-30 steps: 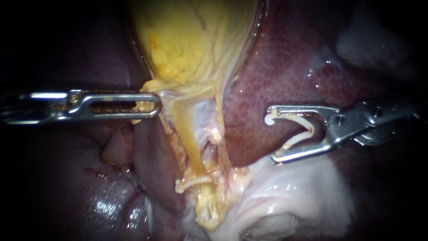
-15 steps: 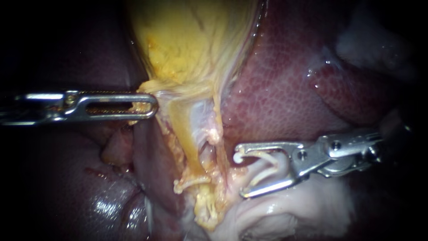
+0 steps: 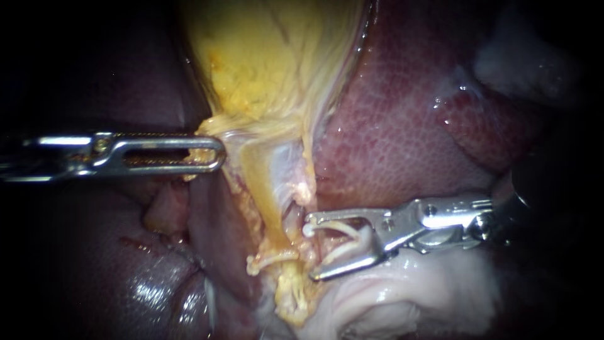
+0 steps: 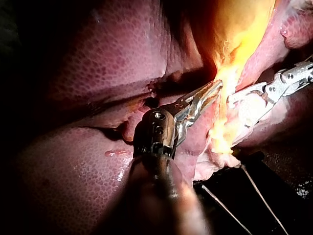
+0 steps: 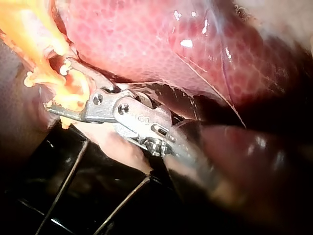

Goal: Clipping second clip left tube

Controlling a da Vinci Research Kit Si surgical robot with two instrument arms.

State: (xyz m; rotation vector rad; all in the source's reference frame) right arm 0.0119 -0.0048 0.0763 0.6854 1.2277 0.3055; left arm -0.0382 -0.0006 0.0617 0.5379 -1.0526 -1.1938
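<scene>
Endoscope: left instrument (image 3: 217, 153) end effector pinches the gallbladder (image 3: 264, 63) neck. Right instrument (image 3: 310, 247) end effector, spread wide, carries an open clip (image 3: 333, 226) just beside the left tube (image 3: 270, 214).
Left wrist: same pinch.
Right wrist: tips against the yellow tissue.

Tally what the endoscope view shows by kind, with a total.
Instruments: 2 (left instrument, right instrument)
Clips: 2 (closed clip, open clip in the right instrument's jaws)
Organs: 2 (liver, gallbladder)
Total: 6
</scene>
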